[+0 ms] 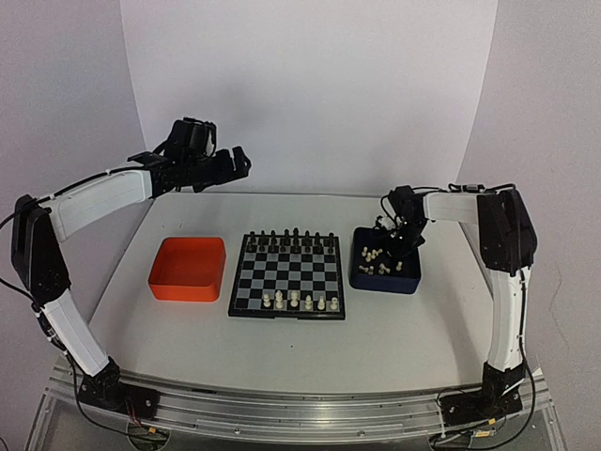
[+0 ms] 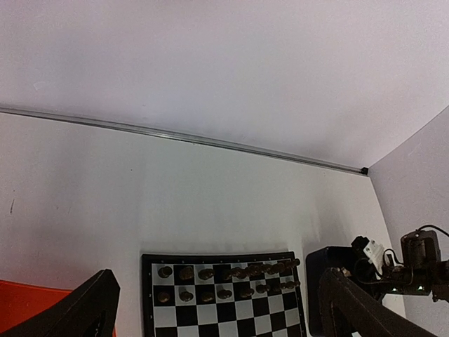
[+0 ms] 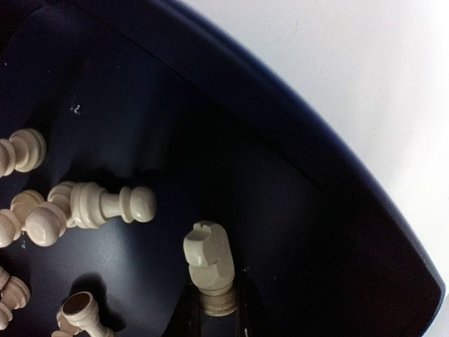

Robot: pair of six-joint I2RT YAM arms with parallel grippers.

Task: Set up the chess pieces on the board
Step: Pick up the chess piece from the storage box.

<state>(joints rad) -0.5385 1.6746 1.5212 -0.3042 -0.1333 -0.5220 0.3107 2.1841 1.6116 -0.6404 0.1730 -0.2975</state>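
The board (image 1: pixel 286 275) lies mid-table, with black pieces (image 1: pixel 289 241) on its two far rows and several cream-white chess pieces (image 1: pixel 300 302) on its near row. It also shows in the left wrist view (image 2: pixel 231 309). My right gripper (image 1: pixel 406 246) is down inside the dark blue tray (image 1: pixel 385 285). There it is shut (image 3: pixel 214 305) on the base of a cream-white knight (image 3: pixel 209 261). Several more white pieces (image 3: pixel 105 203) lie loose on the tray floor. My left gripper (image 1: pixel 230 162) is open and empty, raised high above the table's far left, its fingers (image 2: pixel 84 312) wide apart.
An orange tray (image 1: pixel 188 269) stands left of the board, and its corner shows in the left wrist view (image 2: pixel 28 302). The blue tray's wall (image 3: pixel 295 140) curves close around the held knight. White walls close off the table's back and sides.
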